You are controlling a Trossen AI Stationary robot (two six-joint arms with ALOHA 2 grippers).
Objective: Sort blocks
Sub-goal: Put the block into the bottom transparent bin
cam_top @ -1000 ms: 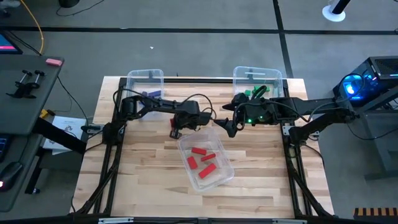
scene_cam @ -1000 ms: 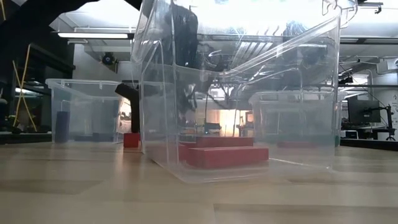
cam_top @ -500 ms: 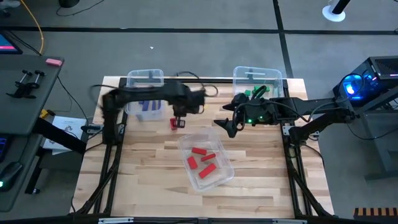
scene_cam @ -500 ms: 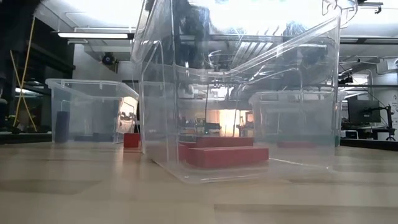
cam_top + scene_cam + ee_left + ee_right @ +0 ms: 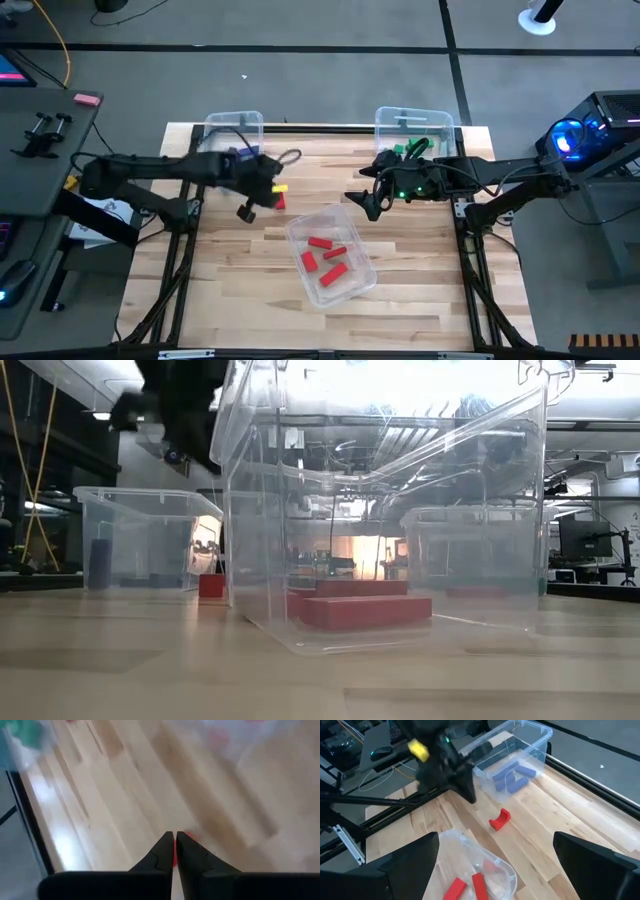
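My left gripper (image 5: 246,212) is pinched closed on nothing, roughly above a red block (image 5: 279,200) lying on the table (image 5: 230,290). My right gripper (image 5: 367,203) (spread wide, empty) waits right of the centre bin (image 5: 352,240) holding red blocks (image 5: 326,260).

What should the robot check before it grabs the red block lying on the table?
1. Loose red block lies free on the table: ok.
2. Left gripper is over that block: ok, it is roughly above it.
3. Its jaws are open for grabbing: not ok, shut and empty.
4. Right gripper is clear of the block: ok, jaws open.
5. Middle bin with the other red blocks is open on top: ok.
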